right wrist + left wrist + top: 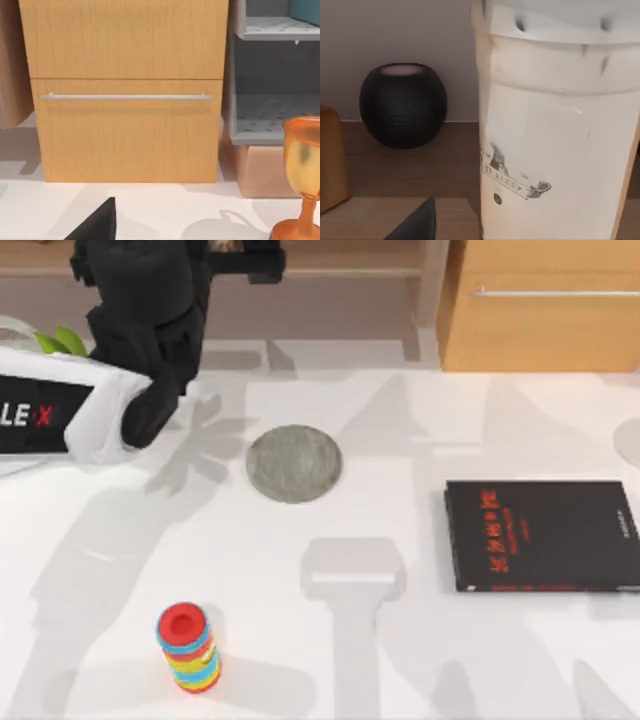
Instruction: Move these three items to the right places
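Cup (pixel 555 130) pickup underway: our left gripper (pixel 420 225) nears it, grasp unclear; next, carry to coaster (pixel 294 463).

Open worktop (pixel 400 440) lies between the coaster (pixel 294 463) and black book (pixel 541 535), while the ring stack (pixel 188 647) stands near the front left and the cup (pixel 555 130) looms close before the left arm.

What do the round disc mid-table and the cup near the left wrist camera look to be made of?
The coaster looks like stone or concrete: flat, mottled grey, matte, no shine. The cup seems to be clear plastic holding a pale milky drink, with a printed logo on its wall and a white lid, probably plastic too.
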